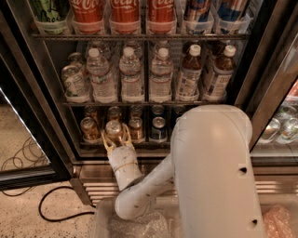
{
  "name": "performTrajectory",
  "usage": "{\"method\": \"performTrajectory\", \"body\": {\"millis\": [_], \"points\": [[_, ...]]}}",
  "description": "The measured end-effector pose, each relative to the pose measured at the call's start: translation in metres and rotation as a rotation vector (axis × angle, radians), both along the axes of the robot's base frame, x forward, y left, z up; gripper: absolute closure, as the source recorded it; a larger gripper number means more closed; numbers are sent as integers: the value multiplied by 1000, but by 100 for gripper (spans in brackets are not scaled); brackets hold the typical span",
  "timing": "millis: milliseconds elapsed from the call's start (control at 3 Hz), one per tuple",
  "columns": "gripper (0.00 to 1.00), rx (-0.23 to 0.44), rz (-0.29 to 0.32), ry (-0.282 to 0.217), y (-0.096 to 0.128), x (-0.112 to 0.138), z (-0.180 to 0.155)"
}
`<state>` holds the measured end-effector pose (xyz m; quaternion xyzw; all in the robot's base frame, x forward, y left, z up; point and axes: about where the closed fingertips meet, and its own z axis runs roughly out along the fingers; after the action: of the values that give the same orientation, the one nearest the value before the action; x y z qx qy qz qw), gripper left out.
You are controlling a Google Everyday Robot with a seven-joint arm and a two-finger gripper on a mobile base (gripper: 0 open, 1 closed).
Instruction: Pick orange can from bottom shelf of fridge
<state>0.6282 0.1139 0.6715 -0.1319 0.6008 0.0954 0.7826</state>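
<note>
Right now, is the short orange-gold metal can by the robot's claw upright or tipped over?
Upright: the orange can is held just above the dark wire bottom shelf, silver top uppermost; the gripper is at it.

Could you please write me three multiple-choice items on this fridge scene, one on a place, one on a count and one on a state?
1. Where is the robot's two-finger gripper?
A) inside a drawer
B) at a short orange-gold metal can just above the thin dark wire bottom shelf
C) over a sink

2. How many tall red cola cans show on the top rack?
A) one
B) six
C) three

3. How do the clear plastic water bottles stand?
A) upright
B) on their sides
C) upside down

Answers:
1 B, the gripper sits at that front-row can.
2 C, three red cans stand side by side.
3 A, their white caps point up.
</note>
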Motion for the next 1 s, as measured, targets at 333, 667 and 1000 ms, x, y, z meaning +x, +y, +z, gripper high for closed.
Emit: {"method": "performTrajectory", "body": {"millis": [333,667,1000], "points": [[100,-36,-2,13,-9,-19,1],[100,-59,0,14,-13,-29,4],[100,-74,-4,13,-19,-35,6]]}}
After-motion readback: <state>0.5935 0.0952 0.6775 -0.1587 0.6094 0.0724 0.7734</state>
